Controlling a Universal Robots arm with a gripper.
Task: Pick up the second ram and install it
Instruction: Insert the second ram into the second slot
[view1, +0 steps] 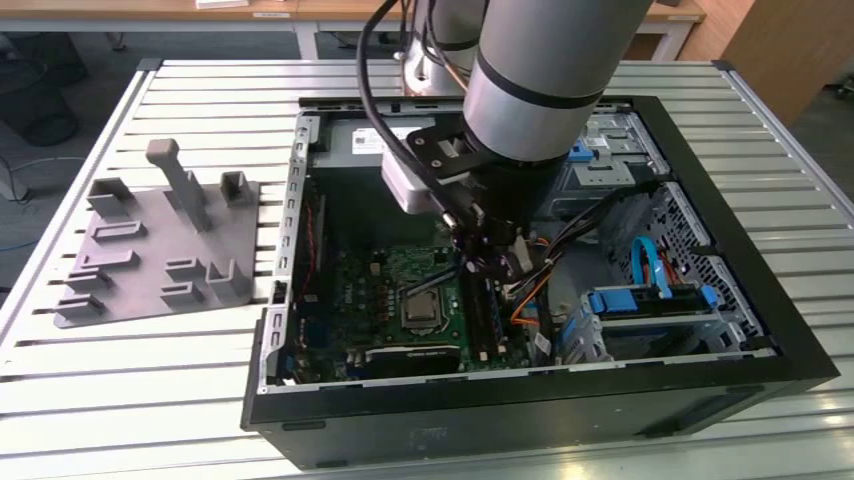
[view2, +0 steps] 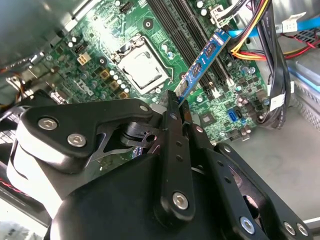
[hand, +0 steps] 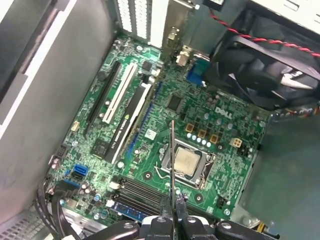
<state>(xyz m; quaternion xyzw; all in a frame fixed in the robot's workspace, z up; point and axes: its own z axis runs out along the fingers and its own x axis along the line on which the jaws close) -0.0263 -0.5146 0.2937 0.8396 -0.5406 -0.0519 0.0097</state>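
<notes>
My gripper (view1: 487, 262) is down inside the open computer case, above the green motherboard (view1: 387, 290). It is shut on the second ram (view2: 202, 65), a thin blue-green stick that juts out from between the fingertips. In the second wrist view, the gripper (view2: 177, 102) holds the stick around its middle and its far end lies over the long black slots (view2: 172, 22). In the first wrist view the second ram (hand: 172, 160) shows edge-on as a thin dark line rising from the gripper (hand: 174, 212), beside the processor socket (hand: 185, 162). Whether the stick touches a slot I cannot tell.
A grey fixture plate (view1: 160, 240) with upright pegs lies on the slatted table at the exterior view's left. Inside the case are a black fan (hand: 265, 70), an expansion card (hand: 131, 117), bundled cables (view2: 260, 30) and a blue drive cage (view1: 654, 300) at the case's right side.
</notes>
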